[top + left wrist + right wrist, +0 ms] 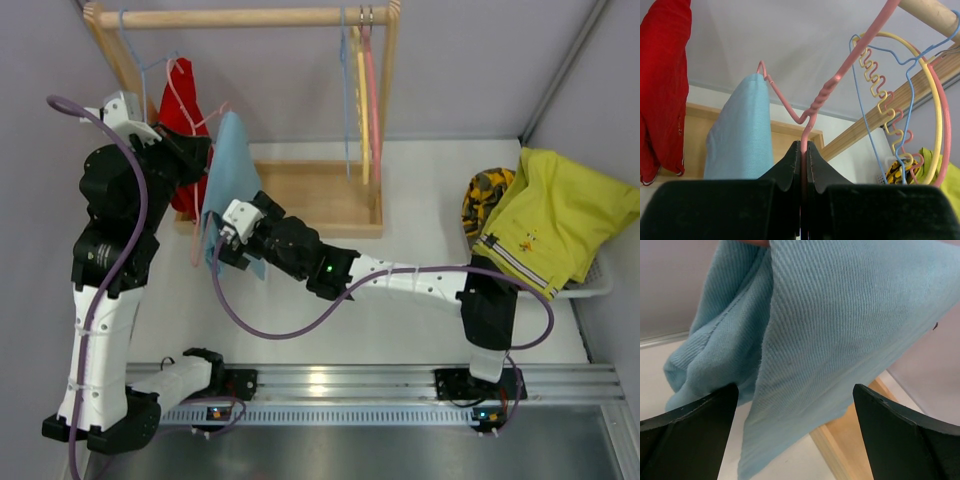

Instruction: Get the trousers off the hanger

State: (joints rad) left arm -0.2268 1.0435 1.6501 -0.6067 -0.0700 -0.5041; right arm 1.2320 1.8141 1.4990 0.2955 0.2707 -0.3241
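Observation:
The light blue trousers [230, 175] hang folded over a pink hanger [215, 110] in front of the wooden rack. My left gripper [198, 150] is shut on the hanger's twisted neck [805, 137]; the blue trousers [740, 135] hang just right of it. My right gripper [222, 245] is open at the trousers' lower edge. In the right wrist view its jaws [795, 387] stand wide apart with the blue cloth [815, 325] hanging between and above them, not pinched. The red trousers [180, 110] hang at the rack's left end. The yellow-green trousers [565, 215] lie at the right.
The rack's rod [240, 17] carries bare yellow, pink and blue hangers [365, 95] at its right end. The rack's wooden base [320, 195] lies under the right arm. A yellow-and-black patterned cloth [487, 195] lies beside the yellow-green trousers in a white basket [590, 285].

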